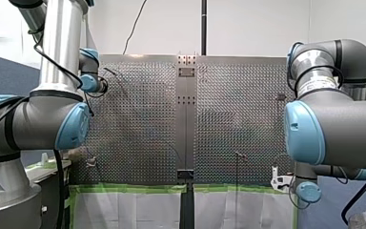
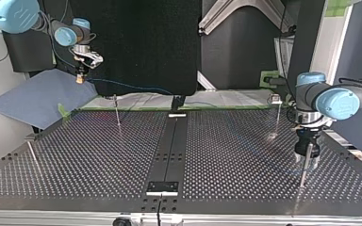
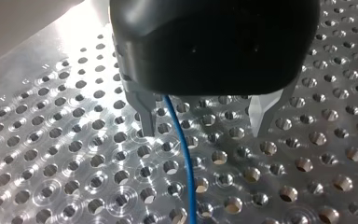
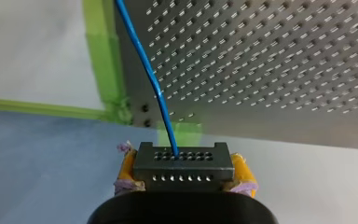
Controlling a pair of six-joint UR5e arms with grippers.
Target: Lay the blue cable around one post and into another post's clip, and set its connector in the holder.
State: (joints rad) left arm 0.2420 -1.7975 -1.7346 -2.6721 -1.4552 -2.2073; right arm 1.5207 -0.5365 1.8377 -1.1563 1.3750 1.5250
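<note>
Connector (image 4: 182, 166) sits crosswise in my right gripper (image 4: 184, 173), its long axis running 3 to 9 o'clock in the right wrist view, clamped end to end between the yellow pads (image 4: 127, 167). You see the blue cable (image 4: 145, 70) leave its holed face toward 11 o'clock, past the corner of the perforated table (image 4: 284, 70). In the top view that gripper hangs off the table's 10 o'clock corner. My left gripper (image 3: 204, 120) stands wide open, low over the table at 4 o'clock, the cable passing unpinched between its fingers (image 3: 145, 112).
</note>
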